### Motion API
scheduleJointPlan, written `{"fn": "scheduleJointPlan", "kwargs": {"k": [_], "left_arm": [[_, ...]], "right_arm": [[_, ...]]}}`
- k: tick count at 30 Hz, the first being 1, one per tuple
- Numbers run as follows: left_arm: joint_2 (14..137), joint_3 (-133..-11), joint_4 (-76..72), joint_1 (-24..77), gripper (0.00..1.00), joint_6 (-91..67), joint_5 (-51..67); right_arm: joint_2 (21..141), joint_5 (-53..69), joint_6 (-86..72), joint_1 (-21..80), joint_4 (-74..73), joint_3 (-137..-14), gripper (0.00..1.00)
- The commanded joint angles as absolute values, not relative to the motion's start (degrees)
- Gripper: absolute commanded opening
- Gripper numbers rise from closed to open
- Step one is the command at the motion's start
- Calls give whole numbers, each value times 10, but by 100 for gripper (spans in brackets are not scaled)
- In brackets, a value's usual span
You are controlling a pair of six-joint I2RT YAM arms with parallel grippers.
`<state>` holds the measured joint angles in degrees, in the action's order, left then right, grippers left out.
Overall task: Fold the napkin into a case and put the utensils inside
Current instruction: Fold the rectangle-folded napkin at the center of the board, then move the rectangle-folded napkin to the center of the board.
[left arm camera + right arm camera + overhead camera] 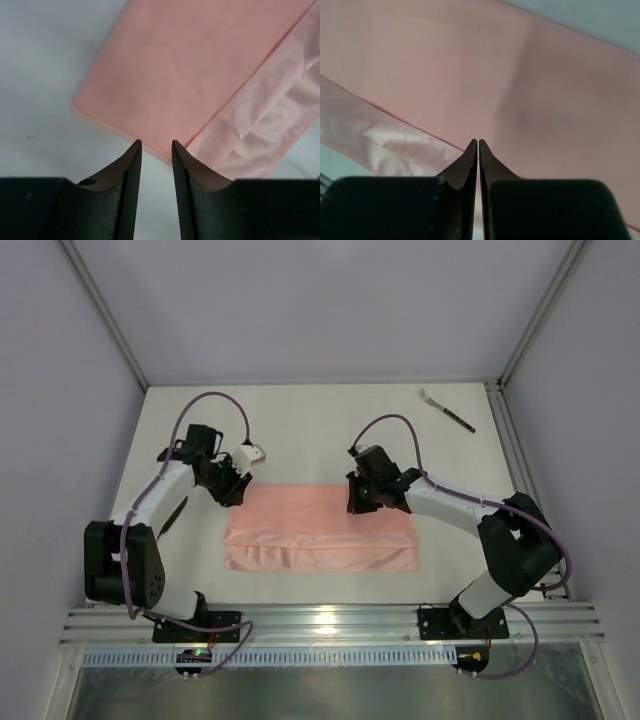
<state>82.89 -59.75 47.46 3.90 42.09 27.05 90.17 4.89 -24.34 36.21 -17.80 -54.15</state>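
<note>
The left gripper (232, 488) hangs over the table (300, 430) at the far left corner of the napkin (320, 530). In the left wrist view its jaws stand slightly apart with nothing between them, and their tips are just off the cloth's edge near that corner.

The napkin lies flat in the middle of the table, folded into a wide oblong band. A paler, thinner layer shows as a strip along its near side, lightly creased.

The right gripper (358, 502) sits over the napkin, right of its middle. In the right wrist view its jaws are closed to a hairline gap, tips pointing down at the pink cloth; whether they pinch any cloth cannot be told. A soft dent shows in the cloth just beyond the tips.

The fork (447, 410) lies at the far right of the table, near the side rail, prongs toward the far left, well apart from the napkin and both grippers.
</note>
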Motion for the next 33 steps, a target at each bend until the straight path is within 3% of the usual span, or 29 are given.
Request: {"fn": "scheduleJointPlan", "kwargs": {"k": [1, 7, 13, 25, 33], "left_arm": [[888, -620, 335, 102, 32, 284, 168], [998, -668, 352, 109, 28, 237, 155], [992, -650, 349, 109, 30, 230, 155], [999, -663, 357, 109, 31, 219, 155], [919, -667, 422, 107, 41, 252, 178]], "right_arm": [[904, 86, -222, 407, -132, -563, 6], [954, 65, -224, 456, -120, -550, 6], [967, 52, -194, 493, -136, -537, 5], [869, 89, -129, 534, -148, -475, 4], [793, 43, -184, 508, -194, -488, 11]]}}
